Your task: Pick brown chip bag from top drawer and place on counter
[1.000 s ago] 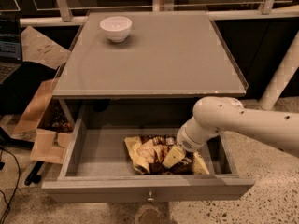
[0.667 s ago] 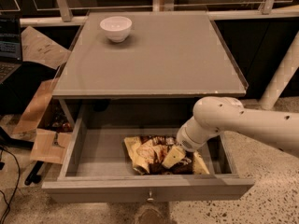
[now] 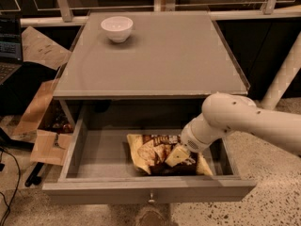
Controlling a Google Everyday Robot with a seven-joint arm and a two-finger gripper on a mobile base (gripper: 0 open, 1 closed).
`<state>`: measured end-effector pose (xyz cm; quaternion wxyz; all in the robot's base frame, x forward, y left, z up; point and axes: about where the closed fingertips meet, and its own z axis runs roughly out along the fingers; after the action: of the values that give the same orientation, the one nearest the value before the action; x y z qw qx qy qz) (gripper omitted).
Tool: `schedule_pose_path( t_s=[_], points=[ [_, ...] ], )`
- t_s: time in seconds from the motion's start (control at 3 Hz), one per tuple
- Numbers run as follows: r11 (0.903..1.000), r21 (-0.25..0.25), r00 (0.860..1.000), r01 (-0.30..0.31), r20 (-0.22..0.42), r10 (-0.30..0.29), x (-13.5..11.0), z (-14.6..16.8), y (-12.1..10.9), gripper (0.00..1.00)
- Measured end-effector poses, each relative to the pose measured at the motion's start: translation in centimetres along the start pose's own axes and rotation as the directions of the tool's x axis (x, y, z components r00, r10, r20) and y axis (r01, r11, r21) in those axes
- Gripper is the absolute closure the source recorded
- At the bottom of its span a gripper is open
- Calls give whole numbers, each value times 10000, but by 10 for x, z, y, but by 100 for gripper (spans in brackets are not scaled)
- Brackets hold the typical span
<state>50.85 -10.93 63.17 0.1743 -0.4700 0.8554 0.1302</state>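
The top drawer (image 3: 146, 190) stands pulled open below the counter (image 3: 155, 55); its small metal knob shows at the front centre. The brown chip bag (image 3: 153, 152) is in my gripper, just starting to lift off the drawer floor, right of centre, with a dark brown middle and pale yellow-tan ends. My white arm comes in from the right and reaches down into the drawer. My gripper (image 3: 181, 155) is at the right part of the bag, low against it, largely hidden by the wrist.
A white bowl (image 3: 116, 28) sits on the counter at the back left. Cardboard boxes (image 3: 44, 126) lie on the floor to the left of the cabinet, with a laptop (image 3: 9, 46) at the far left. A white post (image 3: 282, 79) stands at the right.
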Motion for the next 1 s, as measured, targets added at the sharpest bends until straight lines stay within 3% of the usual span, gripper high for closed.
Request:
schedule_pose_path(
  t_s=[0.33, 1.0],
  points=[
    [9996, 273, 9931, 29, 1167, -60, -3, -58, 15, 100],
    [9981, 313, 9785, 538, 1976, -589, -27, -140, 30, 100]
  ],
)
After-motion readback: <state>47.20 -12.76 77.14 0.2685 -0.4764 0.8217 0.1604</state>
